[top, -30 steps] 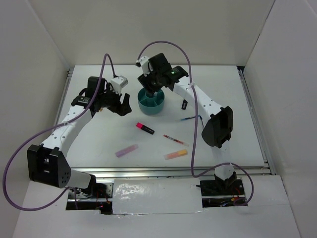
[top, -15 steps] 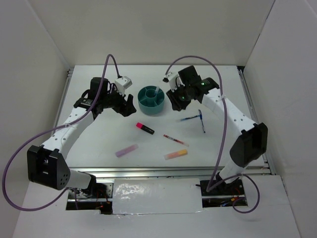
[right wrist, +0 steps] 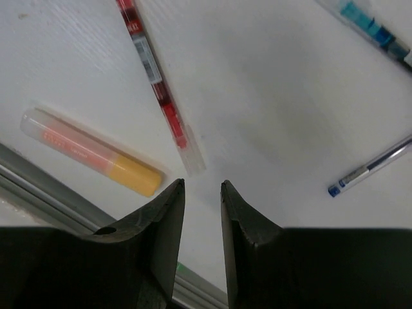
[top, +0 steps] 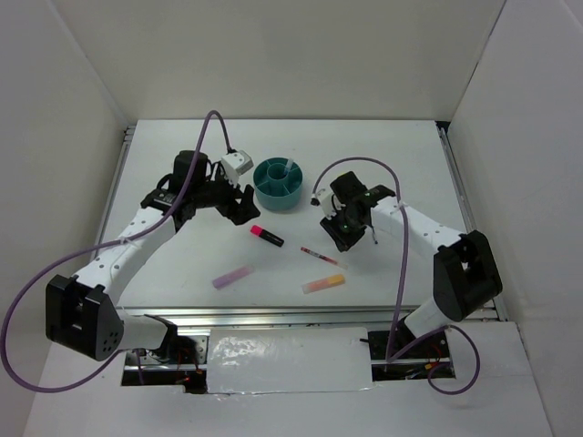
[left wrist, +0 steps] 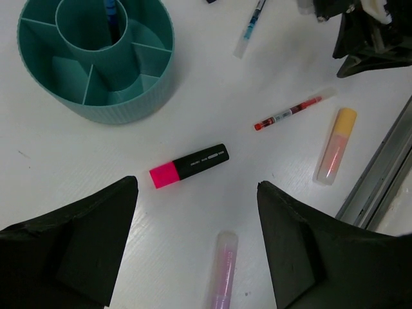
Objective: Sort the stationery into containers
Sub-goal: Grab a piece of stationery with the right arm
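Just beyond the right gripper [right wrist: 203, 187], narrowly parted and empty, lies a red pen [right wrist: 158, 84]. The left gripper [left wrist: 195, 190], spread wide and empty, hovers above the pink highlighter [left wrist: 190, 166]. The teal organizer [left wrist: 132, 106] ahead-left holds something blue. Most of the stationery appears unsorted.

pink highlighter [left wrist: 188, 166] lying clear, organizer [left wrist: 129, 106] nearby

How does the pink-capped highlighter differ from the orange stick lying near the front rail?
The highlighter has an opaque black body with a pink cap; the orange stick is translucent pinkish with an orange end. The highlighter lies close to the teal organizer; the orange stick lies by the front rail, farther off. Both lie flat on the table, outside the organizer, and neither is being held.
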{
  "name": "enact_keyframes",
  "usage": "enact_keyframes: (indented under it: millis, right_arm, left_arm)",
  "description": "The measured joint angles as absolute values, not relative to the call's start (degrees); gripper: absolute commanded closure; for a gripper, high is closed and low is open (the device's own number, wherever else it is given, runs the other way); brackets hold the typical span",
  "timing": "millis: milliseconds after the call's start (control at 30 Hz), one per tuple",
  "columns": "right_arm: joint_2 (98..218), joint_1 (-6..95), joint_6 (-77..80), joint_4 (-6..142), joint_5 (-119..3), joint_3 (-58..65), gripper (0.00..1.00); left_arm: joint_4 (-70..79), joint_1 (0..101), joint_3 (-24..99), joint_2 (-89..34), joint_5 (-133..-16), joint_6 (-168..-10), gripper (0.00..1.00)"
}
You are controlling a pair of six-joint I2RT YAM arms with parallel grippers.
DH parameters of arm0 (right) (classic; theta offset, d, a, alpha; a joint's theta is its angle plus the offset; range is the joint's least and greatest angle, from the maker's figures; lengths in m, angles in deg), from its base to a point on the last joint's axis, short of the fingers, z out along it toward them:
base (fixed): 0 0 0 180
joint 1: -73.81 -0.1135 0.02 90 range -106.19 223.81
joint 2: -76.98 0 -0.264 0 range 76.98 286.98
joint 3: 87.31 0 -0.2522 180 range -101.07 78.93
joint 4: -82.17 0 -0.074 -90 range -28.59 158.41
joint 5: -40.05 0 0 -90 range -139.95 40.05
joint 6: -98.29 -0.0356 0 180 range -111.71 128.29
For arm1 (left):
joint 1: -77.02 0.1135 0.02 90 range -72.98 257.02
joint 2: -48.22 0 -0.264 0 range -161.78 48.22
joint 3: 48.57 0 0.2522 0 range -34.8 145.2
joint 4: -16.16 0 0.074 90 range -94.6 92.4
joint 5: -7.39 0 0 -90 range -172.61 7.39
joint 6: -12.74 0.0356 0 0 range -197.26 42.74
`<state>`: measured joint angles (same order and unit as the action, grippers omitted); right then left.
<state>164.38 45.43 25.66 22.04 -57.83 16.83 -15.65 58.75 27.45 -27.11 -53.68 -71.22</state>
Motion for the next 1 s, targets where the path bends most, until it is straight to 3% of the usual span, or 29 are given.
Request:
enact_keyframes:
  millis: [733,767,900,1000]
  right_arm:
    - [181.1,34.26,23.58,30.92,-53.96,12.8,0.65]
    - [181.71,33.98,23.45,30.94,-53.43,12.41,0.67]
    - [182.91,33.39,22.71,31.14,-52.12,10.75,1.0]
    - [183.31,33.28,20.63,30.24,-52.71,9.44,1.0]
  left_arm:
    - [-15.38,57.73,27.11,-26.52,-53.39,-70.02,0.1]
    - [-15.38,57.73,27.02,-26.48,-53.37,-69.82,0.11]
    - [-16.11,57.68,27.0,-26.04,-53.09,-68.12,0.13]
    - [-17.94,57.31,27.0,-24.99,-52.1,-64.66,0.16]
